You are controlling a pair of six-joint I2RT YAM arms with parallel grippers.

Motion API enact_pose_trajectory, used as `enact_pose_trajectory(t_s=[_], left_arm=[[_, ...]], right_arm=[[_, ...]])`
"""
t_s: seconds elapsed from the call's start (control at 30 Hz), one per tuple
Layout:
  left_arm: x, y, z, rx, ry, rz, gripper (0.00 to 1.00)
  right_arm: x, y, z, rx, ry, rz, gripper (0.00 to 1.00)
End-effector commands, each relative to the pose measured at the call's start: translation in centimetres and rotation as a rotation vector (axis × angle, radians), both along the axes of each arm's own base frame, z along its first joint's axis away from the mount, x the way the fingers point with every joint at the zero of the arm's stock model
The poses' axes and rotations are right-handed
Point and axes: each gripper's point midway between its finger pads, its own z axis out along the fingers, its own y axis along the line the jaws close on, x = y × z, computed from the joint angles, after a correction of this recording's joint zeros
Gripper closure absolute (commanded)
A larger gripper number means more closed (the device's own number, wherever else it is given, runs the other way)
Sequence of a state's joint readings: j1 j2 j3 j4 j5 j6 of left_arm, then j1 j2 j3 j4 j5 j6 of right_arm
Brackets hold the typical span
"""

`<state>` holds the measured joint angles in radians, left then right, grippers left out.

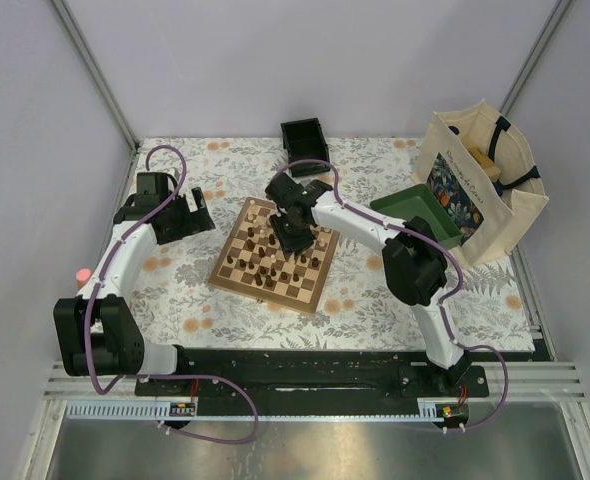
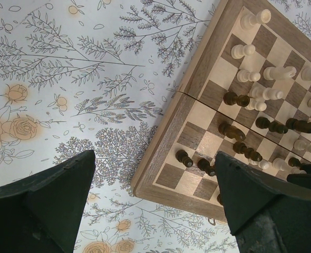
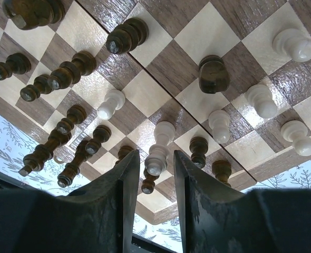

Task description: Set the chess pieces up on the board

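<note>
board (image 1: 262,297): flat square wood, tan and dark brown checks, brown grained border with a seam across it (image 2: 197,84); lies mid-tabletop, turned slightly askew
pieces: tiny turned wood, glossy, rounded heads; pale cream (image 2: 246,51) and dark brown (image 2: 237,98) mixed across the squares, not sorted into ranks
left jaws: wide apart; two blunt black matte fingers (image 2: 45,205); over the cloth just off the board's left edge, nothing between them
right jaws: narrow gap; black fingers (image 3: 197,205), scuffed on the inner faces; over the board's middle
pale piece (image 3: 158,150): stands in line with that gap, base on a square; can't tell whether the fingers touch it
tabletop (image 1: 175,290): white cloth printed with grey sprigs and orange roses
box (image 1: 304,124): small, black, rectangular, open top; at the far edge, well apart from the board
tray (image 1: 395,206): green, square, raised rim; right of the board, touching the bag
bag (image 1: 505,215): cream canvas tote, dark handles, dark floral panel on the front
writing: lettering on the bag panel too small to read
</note>
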<state>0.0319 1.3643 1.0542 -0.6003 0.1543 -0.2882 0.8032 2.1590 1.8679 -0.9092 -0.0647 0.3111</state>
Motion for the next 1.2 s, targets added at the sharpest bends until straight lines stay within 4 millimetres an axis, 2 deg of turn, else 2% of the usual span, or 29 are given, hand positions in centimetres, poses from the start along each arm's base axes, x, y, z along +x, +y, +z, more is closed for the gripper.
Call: enact_pose_trajectory(t_s=[0.0, 0.27, 0.3, 0.4, 0.6, 0.67, 0.77, 0.8, 1.0, 1.17], left_arm=[[1.1, -0.2, 2.1, -0.011, -0.073, -0.009, 0.01], [1.1, -0.2, 2.1, -0.012, -0.072, -0.010, 0.01], [1.1, -0.3, 2.2, -0.011, -0.073, -0.011, 0.01], [1.2, -0.3, 2.2, -0.011, -0.073, -0.011, 0.01], [1.2, -0.2, 2.1, -0.011, -0.073, -0.009, 0.01], [1.2, -0.2, 2.2, -0.011, -0.076, -0.011, 0.01], [1.3, -0.4, 2.3, -0.016, -0.078, -0.015, 0.01], [1.3, -0.3, 2.3, -0.016, -0.076, -0.013, 0.01], [1.1, -0.5, 2.5, -0.020, -0.081, -0.019, 0.01], [1.0, -0.5, 2.5, -0.025, -0.083, -0.021, 0.01]], right_arm=[[0.4, 0.5, 0.0, 0.008, -0.026, -0.001, 0.60], [0.6, 0.6, 0.3, 0.007, -0.038, -0.003, 0.74], [0.7, 0.5, 0.6, 0.009, -0.043, -0.001, 0.78], [0.9, 0.5, 2.6, 0.021, -0.069, 0.010, 0.80], [1.7, 0.7, 8.7, 0.067, -0.162, 0.042, 0.81], [2.4, 0.8, 9.9, 0.073, -0.190, 0.046, 0.80], [4.3, 1.2, 10.4, 0.051, -0.243, 0.038, 0.80], [5.1, 1.6, 11.1, 0.059, -0.262, 0.033, 0.80], [8.8, 2.5, 9.6, 0.079, -0.251, -0.016, 0.80], [11.0, 1.7, 8.3, 0.088, -0.249, -0.058, 0.80]])
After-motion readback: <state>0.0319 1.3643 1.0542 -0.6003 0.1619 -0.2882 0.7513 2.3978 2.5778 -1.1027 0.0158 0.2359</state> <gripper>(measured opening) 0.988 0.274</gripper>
